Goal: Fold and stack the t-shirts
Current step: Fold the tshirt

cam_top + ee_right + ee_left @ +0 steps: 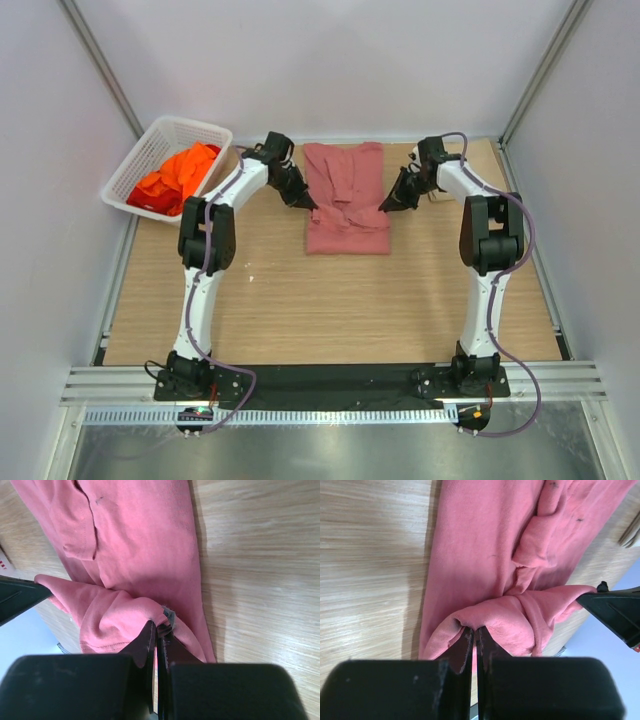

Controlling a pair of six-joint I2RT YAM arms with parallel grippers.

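basket (128, 180) of white lattice plastic sits at the tabletop's (330, 300) far left corner, holding a heap of orange t-shirts (188, 165) with red cloth (150, 198) at its near end. pink t-shirt (345, 230) lies at the far middle of the tabletop, long and narrow, flecked with tiny dark marks, a fold across it bunched up. left fingers (466, 645) are clenched on its left edge, right fingers (148, 640) clenched on its right edge, fabric pinched between each pair.
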